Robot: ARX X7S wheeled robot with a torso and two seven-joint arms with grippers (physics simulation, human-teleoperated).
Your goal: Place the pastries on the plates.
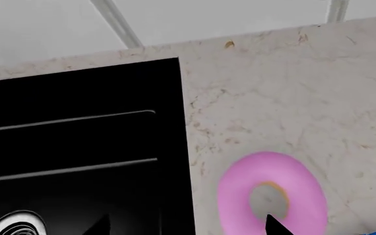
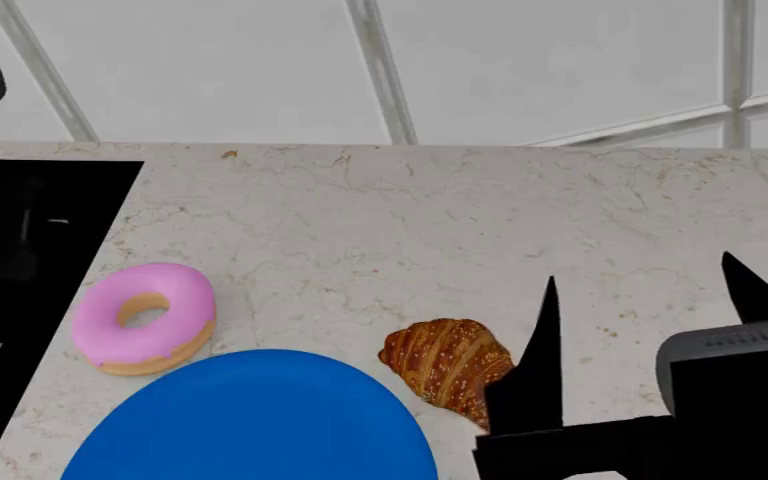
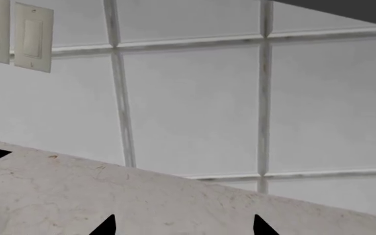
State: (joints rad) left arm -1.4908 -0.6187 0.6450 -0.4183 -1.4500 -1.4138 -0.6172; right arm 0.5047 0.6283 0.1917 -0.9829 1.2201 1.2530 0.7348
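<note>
A pale marble countertop [image 2: 398, 220] with fine brown veining fills most of the head view, and a glossy black cooktop [image 2: 17, 260] is set flush into it at the left — its surface shows thin grey lines. Behind the counter rises a wall of large white tiles [image 3: 188, 103] with grey grout, and two cream switch plates [image 3: 15, 34] hang on it — seen only in the right wrist view.

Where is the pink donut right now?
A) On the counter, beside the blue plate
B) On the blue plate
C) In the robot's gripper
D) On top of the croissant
A: in the head view the donut lies on the marble counter, off the edge of the blue plate, with no gripper on it.
</note>
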